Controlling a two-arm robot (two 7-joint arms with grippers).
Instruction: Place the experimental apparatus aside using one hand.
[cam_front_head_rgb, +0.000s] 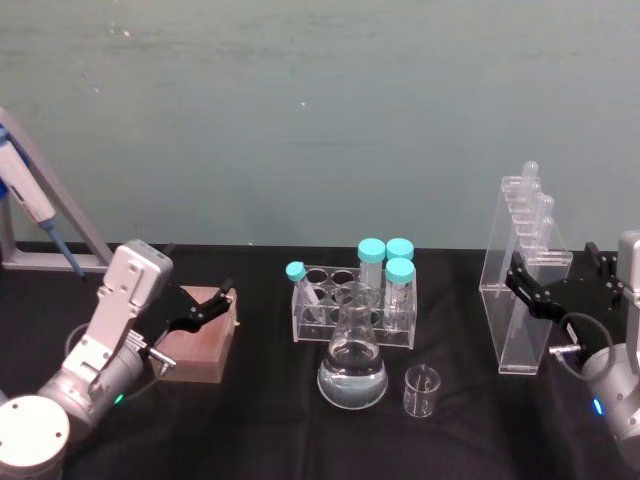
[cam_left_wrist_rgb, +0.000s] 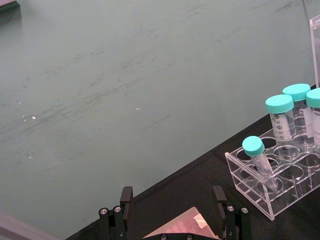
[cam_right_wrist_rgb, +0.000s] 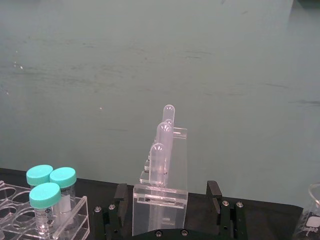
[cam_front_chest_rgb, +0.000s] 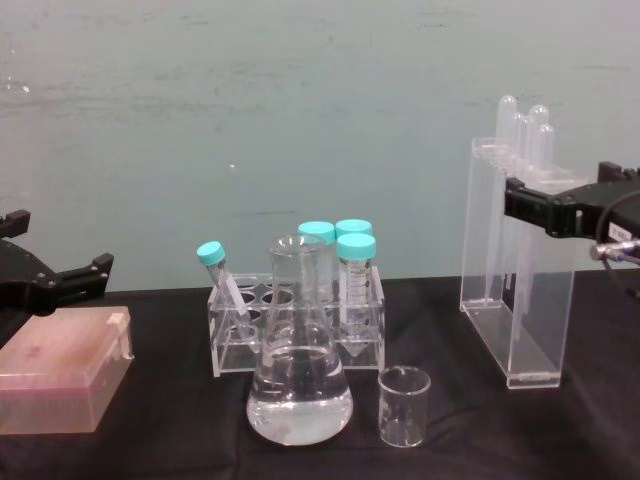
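Right wrist view: right gripper (cam_right_wrist_rgb: 169, 192) has its fingers spread wide, and the acrylic stand (cam_right_wrist_rgb: 160, 207) with its pipettes stands upright right between them, a bit of gap on each side. Flask (cam_front_head_rgb: 352, 365) and beaker (cam_front_head_rgb: 421, 390) sit well off to the fingers' left. Left gripper (cam_front_head_rgb: 205, 305), fingers also apart, hovers over a pinkish box (cam_front_head_rgb: 200, 340).

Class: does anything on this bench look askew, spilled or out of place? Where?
One teal-capped tube at the left end of the rack leans diagonally; the other three tubes stand upright. Nothing spilled. The right gripper brackets the pipette stand; the left gripper hovers over a box.
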